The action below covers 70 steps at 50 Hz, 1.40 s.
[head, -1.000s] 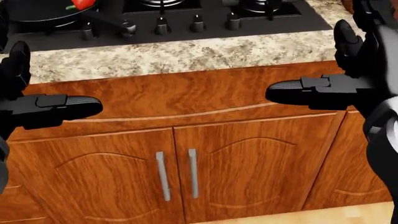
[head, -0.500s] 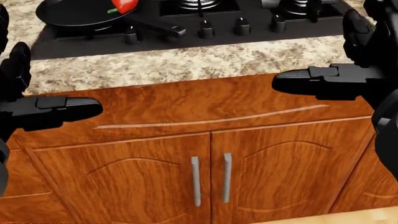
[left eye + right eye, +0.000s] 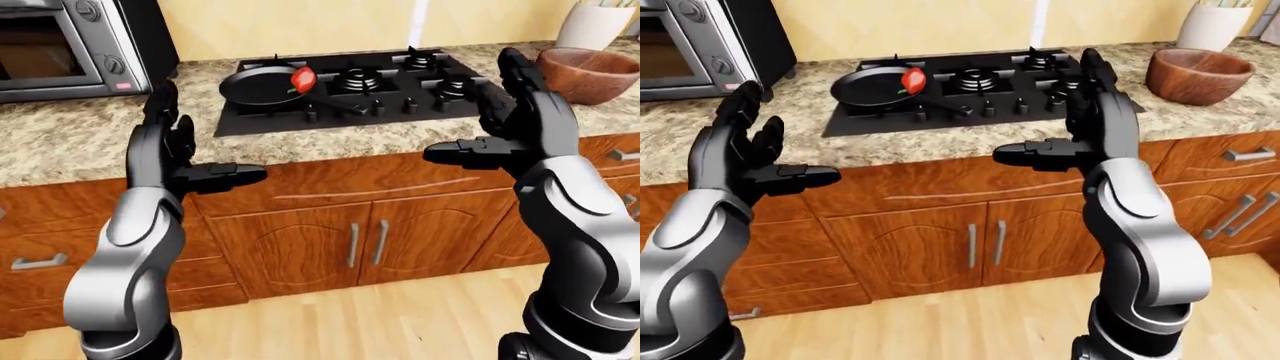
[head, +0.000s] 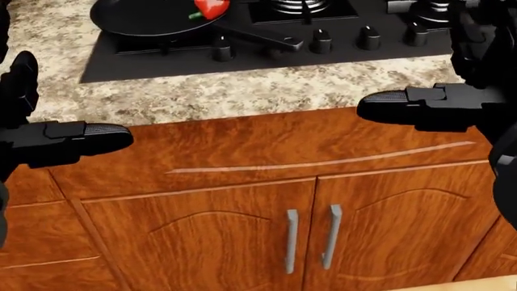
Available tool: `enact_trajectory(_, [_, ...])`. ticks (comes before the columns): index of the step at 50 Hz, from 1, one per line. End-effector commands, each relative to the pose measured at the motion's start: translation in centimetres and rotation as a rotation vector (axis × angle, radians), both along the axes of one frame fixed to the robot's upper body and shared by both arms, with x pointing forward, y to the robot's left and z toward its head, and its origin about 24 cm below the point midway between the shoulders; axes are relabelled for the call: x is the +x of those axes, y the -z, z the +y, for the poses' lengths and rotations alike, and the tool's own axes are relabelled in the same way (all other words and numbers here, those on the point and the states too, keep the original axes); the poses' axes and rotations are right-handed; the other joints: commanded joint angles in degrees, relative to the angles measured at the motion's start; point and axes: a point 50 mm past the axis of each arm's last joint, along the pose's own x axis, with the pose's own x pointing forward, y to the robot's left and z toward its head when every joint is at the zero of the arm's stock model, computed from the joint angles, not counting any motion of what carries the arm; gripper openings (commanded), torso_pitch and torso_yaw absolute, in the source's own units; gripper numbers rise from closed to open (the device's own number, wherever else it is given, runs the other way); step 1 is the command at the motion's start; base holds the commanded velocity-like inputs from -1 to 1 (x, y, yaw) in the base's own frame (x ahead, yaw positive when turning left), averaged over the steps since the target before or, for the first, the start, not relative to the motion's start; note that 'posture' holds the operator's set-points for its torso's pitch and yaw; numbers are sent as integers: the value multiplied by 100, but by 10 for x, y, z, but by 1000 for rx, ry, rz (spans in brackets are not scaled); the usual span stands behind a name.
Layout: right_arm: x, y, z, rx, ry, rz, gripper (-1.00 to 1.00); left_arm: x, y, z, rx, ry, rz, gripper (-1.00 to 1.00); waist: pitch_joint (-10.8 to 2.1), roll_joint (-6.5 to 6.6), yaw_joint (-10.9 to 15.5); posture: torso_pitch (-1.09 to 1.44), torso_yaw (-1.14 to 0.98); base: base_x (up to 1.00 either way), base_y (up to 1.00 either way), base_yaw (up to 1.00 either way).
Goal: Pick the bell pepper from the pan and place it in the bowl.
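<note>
A red bell pepper point(image 3: 302, 77) lies at the right rim of a black pan point(image 3: 258, 83) on the left burner of a black stove point(image 3: 360, 101). A brown wooden bowl point(image 3: 1197, 75) stands on the granite counter at the right. My left hand point(image 3: 195, 161) is open and empty, held out below the counter's edge, left of the pan. My right hand point(image 3: 490, 139) is open and empty, held out at the stove's right end. Both are well short of the pepper.
A microwave oven point(image 3: 70, 45) stands on the counter point(image 3: 80, 142) at the upper left. A white holder point(image 3: 1210, 26) stands behind the bowl. Wooden cabinet doors point(image 3: 350, 240) with metal handles are below the counter. Wooden floor shows at the bottom.
The whole head view has shifted: stove, pan and cabinet handles slid right and down in the picture. My hands hold the same open pose.
</note>
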Motion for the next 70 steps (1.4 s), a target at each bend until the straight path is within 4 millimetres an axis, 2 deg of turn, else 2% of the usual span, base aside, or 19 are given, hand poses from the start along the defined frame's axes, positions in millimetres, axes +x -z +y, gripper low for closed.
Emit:
enact_trajectory(1, [-3, -13, 1, -13, -8, -67, 100, -2, -12, -1, 8, -6, -66, 100, -136, 11, 10, 0, 0, 6, 15, 0])
enact_trajectory(2, [-3, -12, 0, -13, -8, -66, 100, -2, -11, -1, 8, -6, -66, 100, -118, 79, -8, 0, 0, 5, 13, 0])
enact_trajectory(14, [0, -15, 2, -15, -14, -71, 100, -1, -15, -1, 9, -8, -66, 100, -63, -413, 71, 0, 0, 13, 4, 0])
enact_trajectory(18, [0, -15, 3, -15, -14, -72, 100, 1, -15, -1, 9, -7, -67, 100, -166, -928, 96, 0, 0, 17, 0, 0])
enact_trajectory(19, [0, -16, 3, -15, -14, -73, 100, 1, -15, 0, 9, -7, -67, 100, -79, -615, 48, 0, 0, 17, 0, 0])
enact_trajectory(22, [-1, -16, 2, -15, -13, -75, 100, 2, -16, -1, 10, -6, -68, 100, -107, -672, 66, 0, 0, 17, 0, 0])
enact_trajectory(27, [-2, -15, 2, -14, -13, -73, 100, 3, -20, -2, 14, -5, -68, 100, -12, -374, 38, 0, 0, 18, 0, 0])
enact_trajectory(30, [-1, -14, 2, -15, -14, -73, 100, 5, -16, -2, 14, -5, -66, 100, -84, 14, -26, 0, 0, 17, 0, 0])
enact_trajectory(33, [-1, -16, 2, -16, -13, -76, 100, 4, -18, -2, 13, -4, -68, 100, -73, 55, -5, 0, 0, 17, 0, 0])
enact_trajectory(41, [0, -16, 2, -18, -15, -76, 100, 4, -18, -2, 14, -4, -66, 100, -38, -383, 92, 0, 0, 17, 0, 0])
enact_trajectory(44, [0, -15, 2, -18, -17, -74, 100, 3, -17, -2, 13, -4, -65, 100, -160, -873, 109, 0, 0, 17, 0, 0])
enact_trajectory(45, [0, -15, 2, -19, -16, -75, 100, 3, -17, -2, 13, -5, -65, 100, -89, -615, 52, 0, 0, 17, 0, 0])
enact_trajectory(47, [-2, -15, 2, -18, -16, -74, 100, 2, -17, -2, 12, -5, -65, 100, -96, -694, 60, 0, 0, 16, 0, 0])
enact_trajectory(53, [-2, -14, 2, -15, -16, -73, 100, 3, -15, -3, 10, -3, -63, 100, -13, -371, 26, 0, 0, 17, 0, 0])
enact_trajectory(57, [-2, -15, 2, -14, -15, -74, 100, 3, -18, -3, 12, -3, -66, 100, -147, 216, -29, 0, 0, 17, 0, 0])
enact_trajectory(58, [-2, -14, 2, -13, -15, -74, 100, 3, -18, -3, 12, -3, -67, 100, -98, -35, 36, 0, 0, 17, 0, 0])
enact_trajectory(60, [-2, -15, 3, -14, -16, -75, 100, 3, -18, -4, 13, -2, -66, 100, -85, 34, 37, 0, 0, 17, 0, 0])
enact_trajectory(66, [-3, -17, 2, -15, -14, -78, 100, 3, -18, -3, 13, -1, -69, 100, -66, -265, 84, 0, 0, 17, 0, 0])
enact_trajectory(70, [-4, -19, 3, -15, -17, -80, 100, 3, -17, -3, 12, -1, -68, 100, -147, -787, 125, 0, 0, 17, 0, 0])
